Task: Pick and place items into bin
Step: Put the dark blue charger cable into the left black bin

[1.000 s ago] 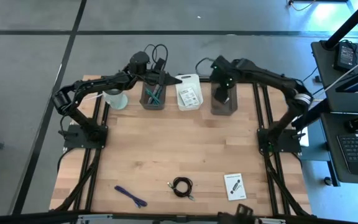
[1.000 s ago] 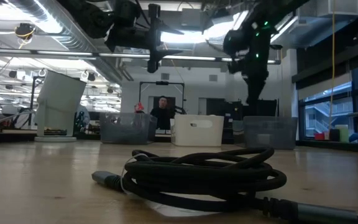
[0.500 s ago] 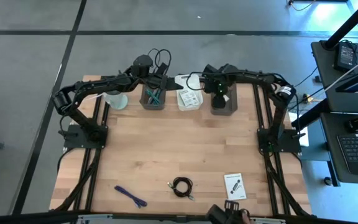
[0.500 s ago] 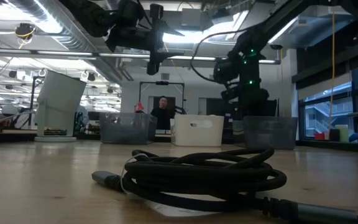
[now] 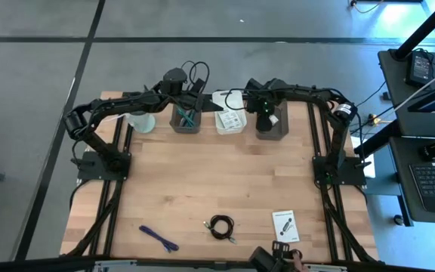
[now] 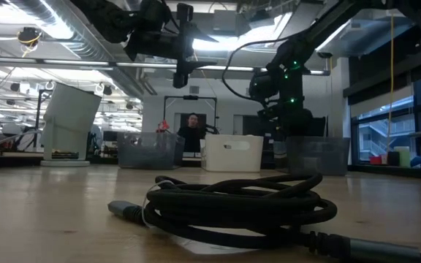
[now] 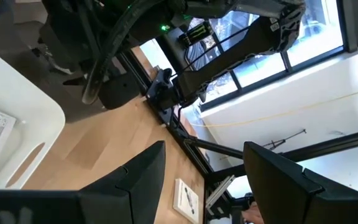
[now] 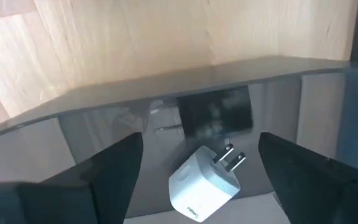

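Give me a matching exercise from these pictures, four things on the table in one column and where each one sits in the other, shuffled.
Things
1. white plug adapter
2. teal stick-like tools
3. coiled black cable
4. purple stick

Places
A. near edge of the table, left of the cable
B. inside the left grey bin
C. near edge, middle of the table
D. inside the right grey bin

Pairs: 1-D, 2-B, 3-C, 4-A

table (image 5: pixel 202 181) | bins (image 5: pixel 186 119), purple stick (image 5: pixel 158 239), cable (image 5: pixel 221 226), card (image 5: pixel 285 224), possibly tub (image 5: pixel 140 121)
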`<act>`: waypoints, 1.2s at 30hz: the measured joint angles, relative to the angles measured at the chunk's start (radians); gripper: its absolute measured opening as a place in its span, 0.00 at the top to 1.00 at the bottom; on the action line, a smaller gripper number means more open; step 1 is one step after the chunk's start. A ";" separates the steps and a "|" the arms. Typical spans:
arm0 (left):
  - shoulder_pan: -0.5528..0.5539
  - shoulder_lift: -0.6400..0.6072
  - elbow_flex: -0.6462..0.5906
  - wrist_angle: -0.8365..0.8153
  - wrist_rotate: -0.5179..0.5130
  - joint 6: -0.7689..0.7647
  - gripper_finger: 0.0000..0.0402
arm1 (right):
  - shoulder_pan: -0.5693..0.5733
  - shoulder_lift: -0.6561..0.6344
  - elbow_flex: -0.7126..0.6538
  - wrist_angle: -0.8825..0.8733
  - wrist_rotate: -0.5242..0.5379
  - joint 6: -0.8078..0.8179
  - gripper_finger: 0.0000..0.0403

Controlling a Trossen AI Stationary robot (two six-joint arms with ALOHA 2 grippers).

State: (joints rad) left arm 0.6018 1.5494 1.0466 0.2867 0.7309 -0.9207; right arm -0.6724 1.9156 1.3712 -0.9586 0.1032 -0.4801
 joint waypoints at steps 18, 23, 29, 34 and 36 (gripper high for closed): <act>-0.063 0.001 0.000 0.000 -0.187 0.395 0.48 | -0.049 -0.384 -0.001 -0.082 -0.117 0.379 0.33; -0.099 0.001 0.000 -0.016 -0.320 0.539 0.48 | 0.018 -0.653 -0.090 0.018 -0.133 0.480 0.43; -0.227 0.002 0.127 -0.394 -0.608 0.820 0.48 | 0.152 -1.054 -0.409 0.266 -0.139 0.749 0.59; -0.350 0.001 0.230 -0.599 -0.907 1.006 0.48 | 0.309 -1.313 -0.650 0.531 -0.148 0.930 0.76; -0.391 0.001 0.251 -0.634 -0.939 1.020 0.48 | 0.363 -1.370 -0.729 0.624 -0.141 0.977 0.83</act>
State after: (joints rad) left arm 0.2110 1.5505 1.2973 -0.3477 -0.2085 0.0993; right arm -0.3090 0.5457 0.6425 -0.3350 -0.0375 0.4971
